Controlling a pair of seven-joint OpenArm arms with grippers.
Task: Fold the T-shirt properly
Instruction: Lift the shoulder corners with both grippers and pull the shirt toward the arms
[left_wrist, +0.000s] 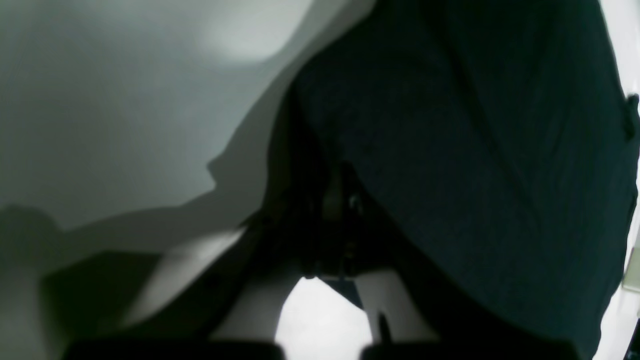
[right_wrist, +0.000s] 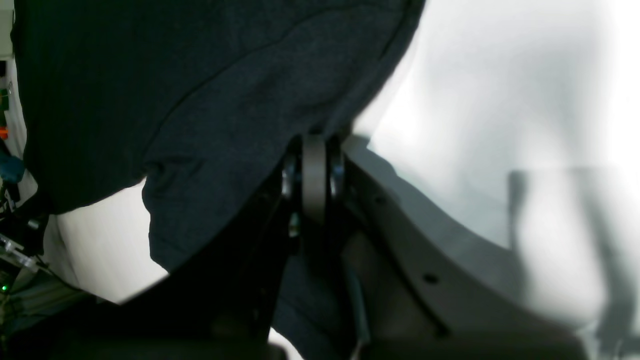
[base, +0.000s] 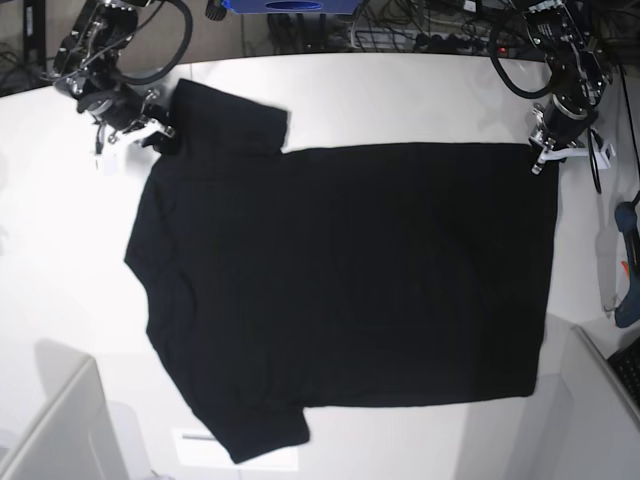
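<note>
The black T-shirt (base: 340, 280) lies spread over the white table (base: 400, 90) with its far edge held up, plain side up, sleeves toward the base view's left. My right gripper (base: 160, 135) sits at the far left sleeve corner. In the right wrist view its jaws (right_wrist: 315, 150) are pressed together with dark T-shirt cloth (right_wrist: 200, 100) draped at the tips. My left gripper (base: 545, 152) holds up the far right hem corner. In the left wrist view the T-shirt cloth (left_wrist: 475, 150) is pinched in the closed left gripper (left_wrist: 340, 210).
Cables and arm bases crowd the table's far edge. A blue hand tool (base: 630, 290) lies at the right edge. Grey panels stand at the near left (base: 55, 430) and near right (base: 600, 410) corners. A white label (base: 200, 440) lies near the front sleeve.
</note>
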